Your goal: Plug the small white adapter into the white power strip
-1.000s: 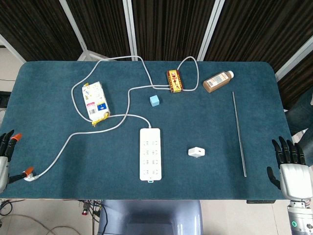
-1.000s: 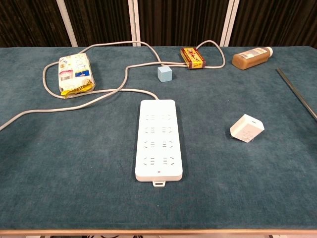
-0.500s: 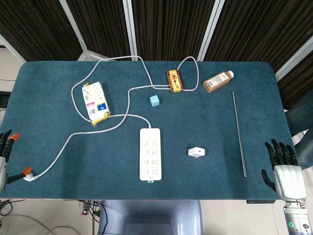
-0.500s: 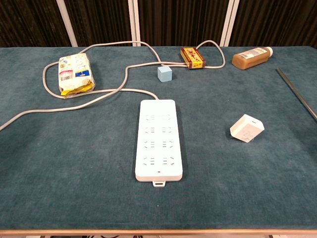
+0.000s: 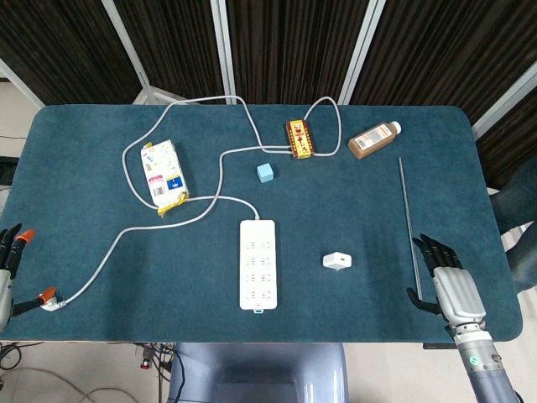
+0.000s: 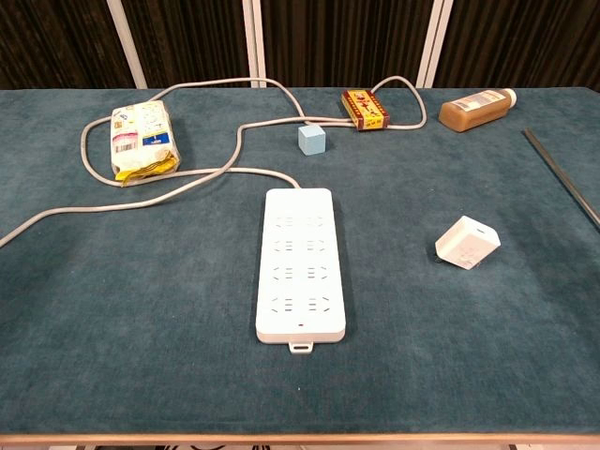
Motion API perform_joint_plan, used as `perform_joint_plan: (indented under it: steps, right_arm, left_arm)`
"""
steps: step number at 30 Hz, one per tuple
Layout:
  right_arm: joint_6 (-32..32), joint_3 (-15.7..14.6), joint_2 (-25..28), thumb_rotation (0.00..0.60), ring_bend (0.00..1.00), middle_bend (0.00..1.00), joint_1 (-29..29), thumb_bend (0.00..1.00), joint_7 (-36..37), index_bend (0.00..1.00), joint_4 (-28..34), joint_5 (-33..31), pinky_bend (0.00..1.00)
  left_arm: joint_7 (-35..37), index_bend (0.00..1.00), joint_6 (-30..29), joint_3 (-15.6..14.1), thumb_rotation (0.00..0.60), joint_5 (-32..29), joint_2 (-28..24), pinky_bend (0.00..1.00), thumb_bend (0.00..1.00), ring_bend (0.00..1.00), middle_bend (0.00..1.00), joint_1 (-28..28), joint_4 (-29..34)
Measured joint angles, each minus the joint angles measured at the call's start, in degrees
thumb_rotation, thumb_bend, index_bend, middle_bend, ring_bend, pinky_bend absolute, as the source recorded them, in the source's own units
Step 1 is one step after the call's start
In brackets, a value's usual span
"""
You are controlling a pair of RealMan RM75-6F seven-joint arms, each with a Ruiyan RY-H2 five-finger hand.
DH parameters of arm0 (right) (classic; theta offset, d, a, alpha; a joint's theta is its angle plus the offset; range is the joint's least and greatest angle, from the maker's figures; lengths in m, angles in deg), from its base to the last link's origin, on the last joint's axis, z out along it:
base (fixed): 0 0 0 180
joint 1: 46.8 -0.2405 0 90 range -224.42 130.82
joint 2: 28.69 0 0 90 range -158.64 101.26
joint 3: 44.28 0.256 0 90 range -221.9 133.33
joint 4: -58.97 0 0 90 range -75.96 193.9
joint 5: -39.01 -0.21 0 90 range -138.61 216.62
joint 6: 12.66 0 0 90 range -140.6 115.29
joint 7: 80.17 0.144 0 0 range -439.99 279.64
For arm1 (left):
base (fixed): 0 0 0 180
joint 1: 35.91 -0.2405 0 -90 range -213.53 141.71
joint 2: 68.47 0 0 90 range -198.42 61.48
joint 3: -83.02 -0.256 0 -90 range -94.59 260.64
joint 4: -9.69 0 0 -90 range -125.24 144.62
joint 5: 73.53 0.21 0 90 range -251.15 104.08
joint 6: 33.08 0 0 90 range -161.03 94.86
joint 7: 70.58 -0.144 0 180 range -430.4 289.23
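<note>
- Right hand [image 5: 449, 284] sits over the near right corner of the teal worktop [image 5: 84, 151], empty, its dark fingers spread apart, just beside the near end of one thin metal rod [image 5: 409, 225].
- Left hand [image 5: 8, 269] shows only at the left edge of the head view, over the worktop's near left corner, holding nothing, its orange-tipped fingers apart.
- One white power strip [image 6: 301, 262] lies flat near the front middle, sockets facing up, long side running away from the robot.
- One small white adapter [image 6: 467, 242] rests on the cloth to the right of the strip, well apart from it and from both hands.
- One grey cable [image 5: 159, 227] leaves the strip's far end, curves left to the near left edge, and loops on across the far half.
- One snack packet [image 6: 142, 139], white and yellow, lies at the far left inside a cable loop.
- One small light-blue cube [image 6: 312, 140] sits beyond the strip.
- One red and yellow box [image 6: 365, 108] lies farther back, touching the cable.
- One brown bottle [image 6: 476, 108] with a white cap lies on its side at the far right.
</note>
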Motion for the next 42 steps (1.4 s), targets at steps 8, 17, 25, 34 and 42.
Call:
perform_joint_plan:
  steps: [8, 17, 25, 34, 42]
  right_arm:
    - [-10.68, 4.16, 0.42, 0.6, 0.03, 0.1, -8.65, 0.4, -3.16, 0.06, 4.38, -14.78, 0.09]
    - [-10.67, 5.37, -8.48, 0.6, 0.04, 0.12, -15.61, 0.4, -14.62, 0.07, 3.43, -26.92, 0.09]
    - [-9.78, 5.36, -15.7, 0.6, 0.07, 0.2, -19.63, 0.4, -18.59, 0.17, -0.94, -31.65, 0.09]
    - [-8.23, 4.42, -21.13, 0.6, 0.1, 0.25, -20.8, 0.4, -18.73, 0.25, -7.46, -33.2, 0.09]
    - [-7.18, 4.21, -22.21, 0.6, 0.15, 0.31, -19.92, 0.4, -15.94, 0.34, -8.44, -31.26, 0.09]
  left_arm:
    - [0.29, 0.11, 0.51, 0.04, 0.6, -0.4, -0.26, 0.0, 0.08, 0.0, 0.0, 0.09, -0.09]
    - [1.38, 0.11, 0.7, 0.31, 0.6, -1.05, -0.9, 0.0, 0.08, 0.0, 0.0, 0.02, 0.03]
    - [1.5, 0.11, 1.45, 0.43, 0.6, -1.66, -1.12, 0.0, 0.08, 0.0, 0.0, 0.22, 0.06]
    - [1.42, 0.12, 1.38, 0.59, 0.6, -2.07, -1.31, 0.0, 0.08, 0.0, 0.0, 0.15, 0.26]
    - [0.75, 0.12, 1.55, 0.33, 0.6, -1.76, -1.11, 0.0, 0.08, 0.0, 0.0, 0.25, 0.34]
